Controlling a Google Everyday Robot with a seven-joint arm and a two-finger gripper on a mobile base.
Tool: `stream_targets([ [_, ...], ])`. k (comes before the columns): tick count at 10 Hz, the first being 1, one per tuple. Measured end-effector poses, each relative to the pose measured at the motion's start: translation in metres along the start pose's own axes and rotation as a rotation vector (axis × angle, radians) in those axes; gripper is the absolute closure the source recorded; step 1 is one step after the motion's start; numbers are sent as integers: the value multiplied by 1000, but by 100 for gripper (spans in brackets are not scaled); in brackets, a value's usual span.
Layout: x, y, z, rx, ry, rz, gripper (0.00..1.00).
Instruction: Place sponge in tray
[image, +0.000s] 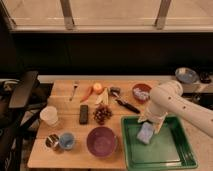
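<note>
A light blue sponge (145, 133) is inside the green tray (175, 160), in its left part, at the front right of the wooden table. My gripper (149, 123) hangs from the white arm that comes in from the right. It is directly over the sponge and well above its top.
Left of the tray are a purple bowl (102, 141), a small blue cup (66, 141), a can (52, 141), a white cup (49, 115), a black remote (84, 114) and grapes (102, 114). Behind are a red bowl (141, 92), a black-handled tool (125, 103), fruit (97, 88) and a fork (75, 90).
</note>
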Motion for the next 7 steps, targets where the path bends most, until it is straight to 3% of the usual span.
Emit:
stream_targets([
  [4, -3, 15, 24, -47, -16, -33, 38],
  [7, -5, 14, 38, -30, -32, -64, 38],
])
